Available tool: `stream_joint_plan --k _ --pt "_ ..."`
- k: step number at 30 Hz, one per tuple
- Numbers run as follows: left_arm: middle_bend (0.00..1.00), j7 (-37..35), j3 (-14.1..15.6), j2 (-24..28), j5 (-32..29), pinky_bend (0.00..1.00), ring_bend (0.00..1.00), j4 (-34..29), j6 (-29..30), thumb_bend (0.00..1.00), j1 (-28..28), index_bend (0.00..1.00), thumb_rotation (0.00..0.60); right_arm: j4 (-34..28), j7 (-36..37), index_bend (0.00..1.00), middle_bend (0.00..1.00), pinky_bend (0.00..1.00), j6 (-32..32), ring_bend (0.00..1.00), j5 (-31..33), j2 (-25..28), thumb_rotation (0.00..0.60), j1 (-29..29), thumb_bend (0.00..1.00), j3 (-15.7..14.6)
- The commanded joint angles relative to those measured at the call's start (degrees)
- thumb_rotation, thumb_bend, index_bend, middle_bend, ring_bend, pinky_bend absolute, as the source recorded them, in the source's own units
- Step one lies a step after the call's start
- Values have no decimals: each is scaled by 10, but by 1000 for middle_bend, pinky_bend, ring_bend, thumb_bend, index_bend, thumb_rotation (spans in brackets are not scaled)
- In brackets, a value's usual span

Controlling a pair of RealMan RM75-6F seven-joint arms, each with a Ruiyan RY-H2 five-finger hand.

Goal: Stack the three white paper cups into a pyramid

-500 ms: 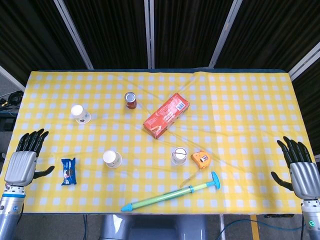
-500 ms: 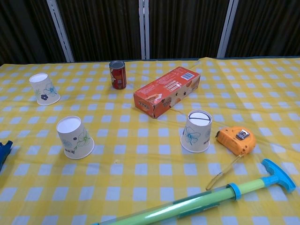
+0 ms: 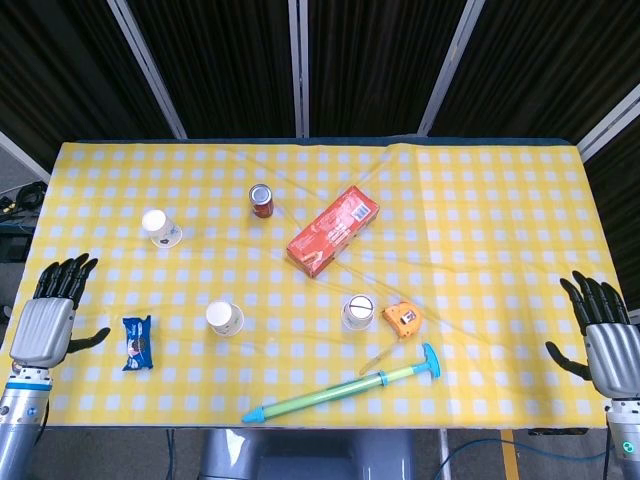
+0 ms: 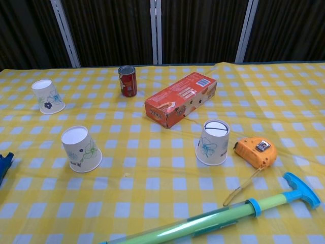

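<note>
The left hand has moved a little toward the far edge and the right hand a little to the right since half a second ago; the things on the tabletop lie as before. Now the left hand (image 3: 45,322) hangs at the left edge of the tabletop (image 3: 480,190), its fingers spread apart and holding nothing. At the right edge, the right hand (image 3: 608,345) is the same, spread and empty.

A yellow and white checked cloth with soft creases covers the tabletop. All three white paper cups stand upside down, each apart from the others, with a small blue flower print on the side. One cup (image 3: 160,228) (image 4: 47,96) is far on the left. A second cup (image 3: 224,318) (image 4: 80,149) is nearer, close to the left middle. The third cup (image 3: 356,312) (image 4: 214,142) stands near the centre, just beside an orange tape measure (image 3: 402,319) (image 4: 256,151) with its thin wrist strap lying out.

Behind the third cup lies a long red cardboard box (image 3: 333,231) (image 4: 181,98), turned diagonally. A round metal can (image 3: 261,200) (image 4: 127,80) with a red label stands upright to the left of the box. A blue snack packet (image 3: 136,342) lies flat near the left hand. Along the near edge lies a long green tube-shaped water pump (image 3: 343,387) (image 4: 213,218) with a blue T-shaped handle.
</note>
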Motion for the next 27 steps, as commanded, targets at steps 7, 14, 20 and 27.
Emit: stream_joint_plan --k 7,14,20,27 --pt "0 33 -82 23 -99 0 0 27 -97 145 -79 3 600 4 3 0 0 0 -9 0 8 1 600 3 136 3" --pt "0 83 -125 8 -207 0 0 104 -225 159 -170 186 600 7 -11 0 0 0 -18 0 18 -2 600 5 136 4" --pt "0 132 -131 -35 -298 0 0 201 -338 169 -249 219 600 10 -11 0 0 0 -26 0 28 -3 600 8 136 8" --pt "0 170 -116 -81 -357 0 0 293 -411 180 -313 245 600 15 -5 0 0 0 -29 0 35 -4 600 9 137 12"
